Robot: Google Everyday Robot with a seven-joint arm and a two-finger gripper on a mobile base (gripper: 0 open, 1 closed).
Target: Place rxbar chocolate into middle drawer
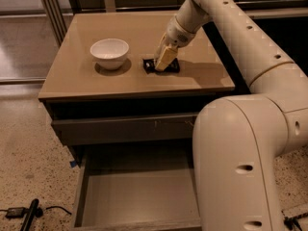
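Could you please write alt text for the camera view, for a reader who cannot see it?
The robot's gripper is down on the black rxbar, which lies on a tan table to the right of a white bowl. Below the tabletop, the grey middle drawer stands pulled open, and the arm hides its right part.

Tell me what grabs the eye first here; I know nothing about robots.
The big white robot arm fills the right side, reaching over the tan cabinet top, its gripper down on the black rxbar chocolate. A white bowl sits left of it, and the middle drawer stands open below.
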